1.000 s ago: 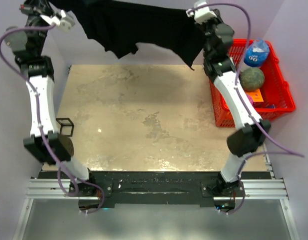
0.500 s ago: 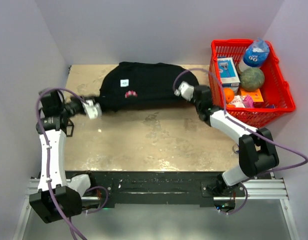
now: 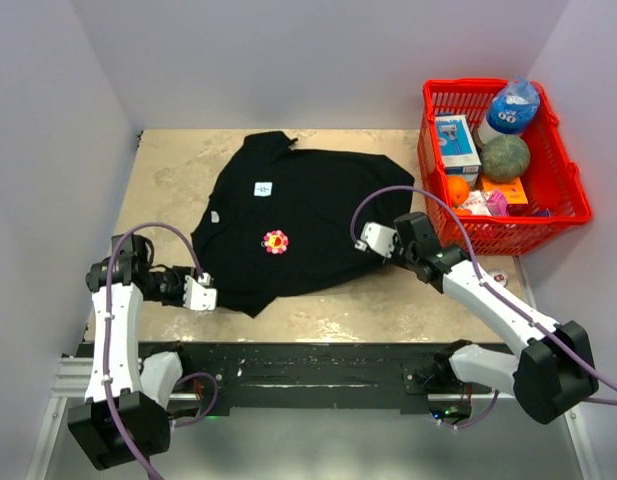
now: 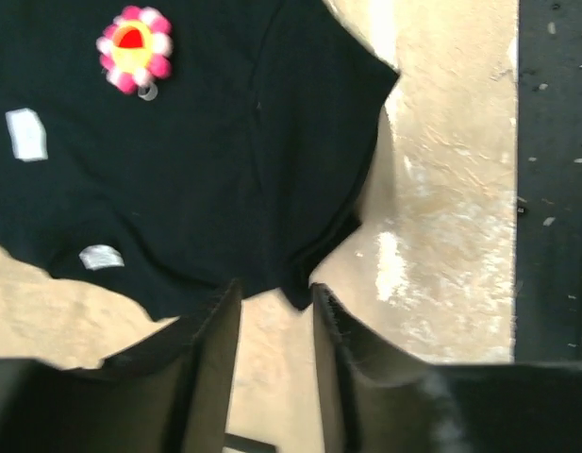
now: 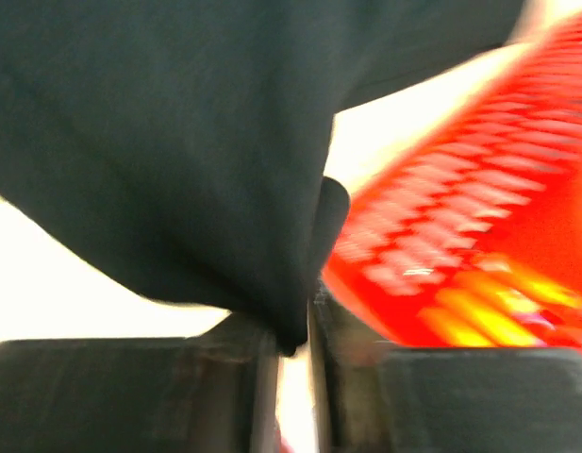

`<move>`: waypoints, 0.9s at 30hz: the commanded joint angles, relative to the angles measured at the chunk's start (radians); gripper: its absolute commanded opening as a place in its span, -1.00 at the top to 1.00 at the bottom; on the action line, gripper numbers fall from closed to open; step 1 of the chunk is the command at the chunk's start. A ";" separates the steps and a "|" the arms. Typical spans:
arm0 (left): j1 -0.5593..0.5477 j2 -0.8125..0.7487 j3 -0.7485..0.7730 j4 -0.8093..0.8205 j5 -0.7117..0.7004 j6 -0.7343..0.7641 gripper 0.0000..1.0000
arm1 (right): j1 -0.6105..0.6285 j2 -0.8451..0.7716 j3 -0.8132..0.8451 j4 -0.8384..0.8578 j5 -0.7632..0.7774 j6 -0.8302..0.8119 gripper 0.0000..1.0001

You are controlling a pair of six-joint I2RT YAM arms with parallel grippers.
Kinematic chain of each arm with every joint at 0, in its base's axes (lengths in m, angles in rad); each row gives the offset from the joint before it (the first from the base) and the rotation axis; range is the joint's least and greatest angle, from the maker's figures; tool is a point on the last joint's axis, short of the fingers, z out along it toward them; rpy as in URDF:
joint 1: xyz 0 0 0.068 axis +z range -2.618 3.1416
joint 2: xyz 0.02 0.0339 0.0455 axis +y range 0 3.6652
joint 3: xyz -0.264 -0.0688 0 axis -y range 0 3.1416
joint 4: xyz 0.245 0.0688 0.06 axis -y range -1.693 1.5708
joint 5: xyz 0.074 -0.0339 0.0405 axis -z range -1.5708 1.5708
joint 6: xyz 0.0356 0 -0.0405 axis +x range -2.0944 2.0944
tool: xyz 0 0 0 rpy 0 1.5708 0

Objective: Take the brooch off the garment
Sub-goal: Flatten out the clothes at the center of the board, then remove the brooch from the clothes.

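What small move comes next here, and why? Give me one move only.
Probably carry the left gripper toward the brooch. Its jaws stand open and empty at the near hem of the black shirt, the brooch lies face up on the spread fabric, and the right gripper appears to pinch its other side, which could anchor it.

The top view looks down from above and behind the arm bases, covering the whole table [image 3: 188,170], shirt [image 3: 318,200] and basket [image 3: 568,215]. The left wrist view looks out past its jaws from close by: shirt hem at their tips, brooch [image 4: 135,61] farther ahead. The right wrist view, closer and blurred, has shirt between its jaws, basket to their right. All three share the shirt.
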 commanded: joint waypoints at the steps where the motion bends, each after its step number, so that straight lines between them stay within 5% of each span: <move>1: 0.000 0.055 0.053 -0.036 -0.054 -0.015 0.08 | -0.003 -0.009 0.002 -0.286 -0.085 -0.002 0.43; 5: 0.033 0.113 0.129 -0.034 -0.166 -0.078 -0.24 | -0.002 -0.154 0.056 -0.434 -0.192 -0.097 -0.03; 7: 0.041 0.178 0.190 -0.028 -0.098 -0.103 -0.25 | -0.002 -0.226 0.082 -0.387 -0.257 -0.104 -0.47; 9: 0.040 0.256 0.259 0.031 0.008 -0.164 -0.26 | -0.003 -0.213 0.122 -0.291 -0.321 -0.073 -0.55; 11: -0.001 0.299 0.290 0.239 0.150 -0.422 -0.38 | 0.000 -0.091 0.190 -0.232 -0.375 0.028 -0.51; 13: -0.099 0.343 0.289 0.448 0.091 -0.855 -0.31 | 0.000 0.038 0.263 -0.187 -0.396 0.102 -0.40; 17: -0.264 0.425 0.249 0.817 0.070 -1.276 -0.31 | -0.002 0.327 0.485 -0.106 -0.426 0.336 -0.09; 22: -0.460 0.521 0.215 1.015 -0.113 -1.534 -0.33 | 0.008 0.491 0.533 0.089 -0.450 0.427 0.17; 27: -0.473 0.756 0.325 1.035 -0.194 -1.741 -0.21 | 0.006 0.696 0.631 0.061 -0.462 0.519 0.61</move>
